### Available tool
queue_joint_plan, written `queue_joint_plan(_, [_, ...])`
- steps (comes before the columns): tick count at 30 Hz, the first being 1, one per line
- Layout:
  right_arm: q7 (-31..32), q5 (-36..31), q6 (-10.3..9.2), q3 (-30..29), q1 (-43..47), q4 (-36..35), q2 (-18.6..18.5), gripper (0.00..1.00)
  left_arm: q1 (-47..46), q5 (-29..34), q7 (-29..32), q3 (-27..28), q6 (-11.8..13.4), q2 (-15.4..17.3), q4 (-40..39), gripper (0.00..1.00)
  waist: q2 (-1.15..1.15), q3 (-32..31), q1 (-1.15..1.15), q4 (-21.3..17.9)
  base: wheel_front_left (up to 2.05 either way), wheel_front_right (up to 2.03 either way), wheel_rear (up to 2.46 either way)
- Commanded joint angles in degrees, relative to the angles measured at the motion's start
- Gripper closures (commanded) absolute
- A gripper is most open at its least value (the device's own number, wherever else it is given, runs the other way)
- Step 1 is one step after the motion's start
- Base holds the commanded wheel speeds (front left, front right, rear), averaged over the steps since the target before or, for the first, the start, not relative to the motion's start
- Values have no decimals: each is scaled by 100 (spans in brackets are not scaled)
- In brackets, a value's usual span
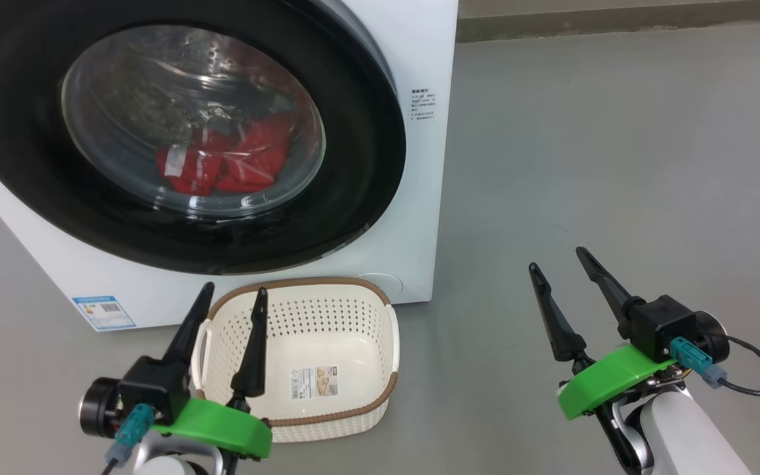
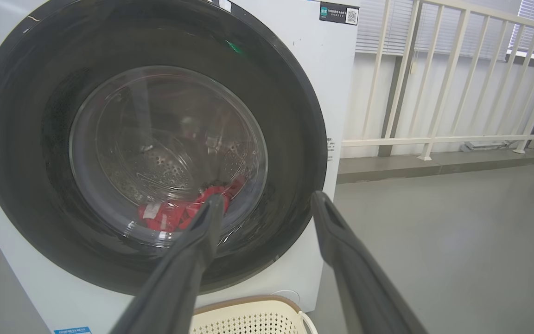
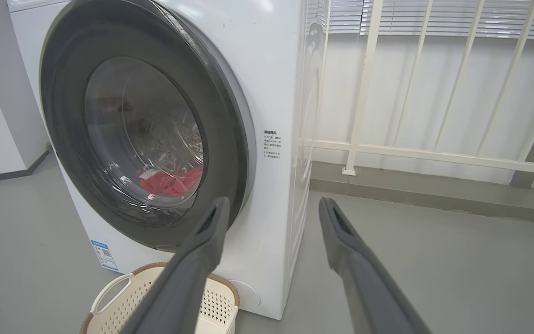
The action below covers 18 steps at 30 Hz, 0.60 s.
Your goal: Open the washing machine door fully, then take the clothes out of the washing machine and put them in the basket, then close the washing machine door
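Washing machine door [image 1: 175, 119] sits closed against the front of the white washing machine [image 1: 413, 198], its wide glossy black rim ringing a bulging clear window. Through that glass the clothes [image 1: 228, 161] show as a bright red heap with a white patch, lying low in the perforated steel drum. On the grey floor [image 1: 584, 132], just in front of the machine's lower right corner, stands the basket [image 1: 327, 316], cream-white and perforated with a brown rim, holding nothing but a paper label [image 1: 314, 382] on its bottom. The left gripper [image 1: 235, 289] hovers over the basket's near-left side, fingers spread apart and grasping nothing; in its wrist view they point at the lower right part of the door. The right gripper [image 1: 556, 258] hangs well to the right over bare floor, likewise released and empty, its fingers aimed past the machine's right edge. A small blue sticker [image 1: 104, 311] marks the machine's lower left front, and a white railing [image 3: 410, 153] runs along the wall behind.
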Motion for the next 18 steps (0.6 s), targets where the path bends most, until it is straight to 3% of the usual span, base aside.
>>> queue_joint_plan(1, [-53,-5,-4,137,-244,-124,1,0,-230,69,-69,164,46,99,-120,0,0,3,0,4,0,0,0])
queue_joint_plan(8, [-53,-23,-4,123,-234,-158,1,0,-224,103,-69,190,26,105,-118,0,0,68,0,15,0,0,0])
queue_joint_plan(9, [-53,-14,-4,119,-238,-176,1,23,-227,113,-69,193,25,105,-130,0,0,93,0,17,0,0,0])
queue_joint_plan(10, [-53,18,-4,117,-247,-197,1,61,-233,123,-69,195,24,106,-145,0,0,120,0,20,0,0,0])
queue_joint_plan(11, [-53,60,-4,117,-262,-217,1,90,-248,131,-69,197,23,105,-165,0,0,154,0,25,0,0,0])
queue_joint_plan(12, [-53,99,-4,127,-277,-216,1,100,-268,138,-69,198,23,105,-192,0,0,184,0,32,0,0,0])
queue_joint_plan(18, [-53,692,-4,41,-556,-152,1,100,-354,146,-69,180,20,104,-418,0,0,428,0,98,0,0,0])
